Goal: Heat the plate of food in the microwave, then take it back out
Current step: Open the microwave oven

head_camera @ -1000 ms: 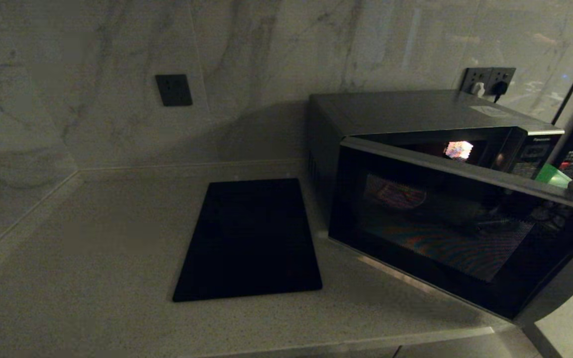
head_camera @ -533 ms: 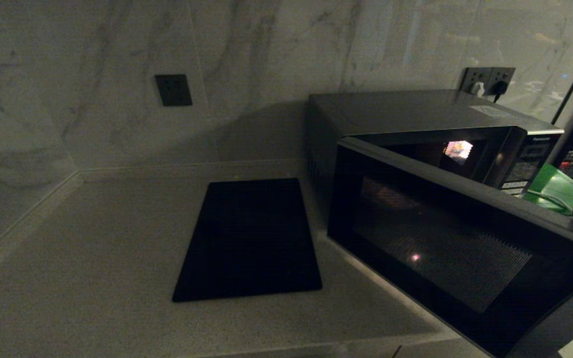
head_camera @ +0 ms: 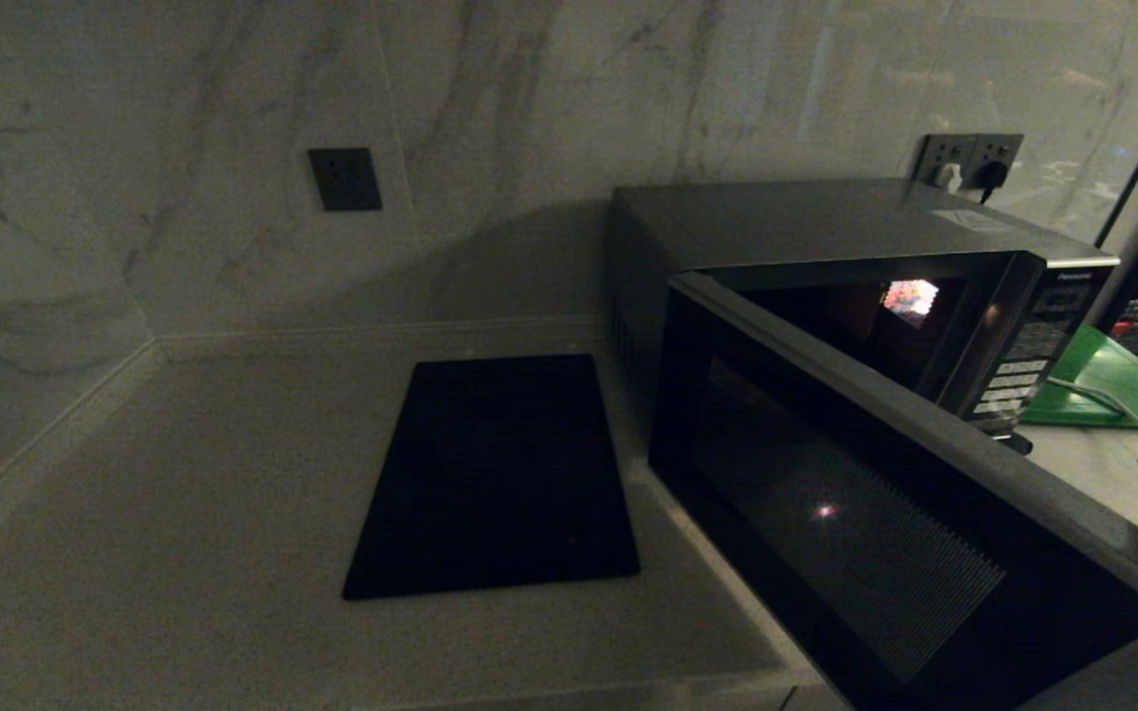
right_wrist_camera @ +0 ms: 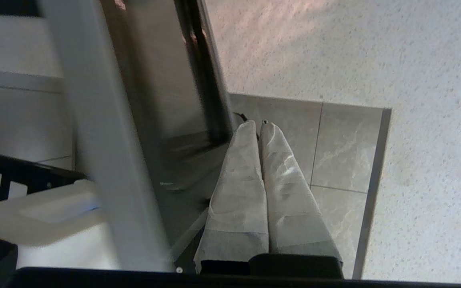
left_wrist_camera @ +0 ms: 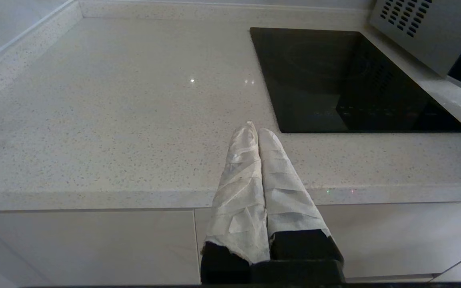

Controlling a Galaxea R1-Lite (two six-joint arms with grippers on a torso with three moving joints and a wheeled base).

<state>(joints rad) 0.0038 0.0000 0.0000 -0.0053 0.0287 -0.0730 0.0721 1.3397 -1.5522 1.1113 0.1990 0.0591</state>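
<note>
One microwave [head_camera: 826, 237] stands at the right of the surface [left_wrist_camera: 114, 120], its door [head_camera: 875, 513] swung about halfway out toward the robot, hinged on the left. That opening is probably there to give access to the cavity, either to load or to fetch the plate. The plate of food shows in none of the views. The cavity behind the door is dark, so I cannot tell whether it sits inside.

Two arms are present. The right gripper [right_wrist_camera: 259, 124] hangs just beside the door's free edge, past the front of the surface and over the floor tiles. Its jaws are pressed together with nothing between them, so it seems to be working the door by pushing or hooking rather than grasping. The left gripper [left_wrist_camera: 256, 130] is parked over the front edge of the surface, near the cooktop [head_camera: 500, 474], with its jaws also together and empty. Both pairs of fingers are wrapped in white tape, likely for grip.

Counted otherwise: one cooktop lies flat left of the microwave, one green board [head_camera: 1112, 380] lies to its right, and two wall sockets are seen, a dark one [head_camera: 345, 179] and one with plugs in it [head_camera: 969, 156]
</note>
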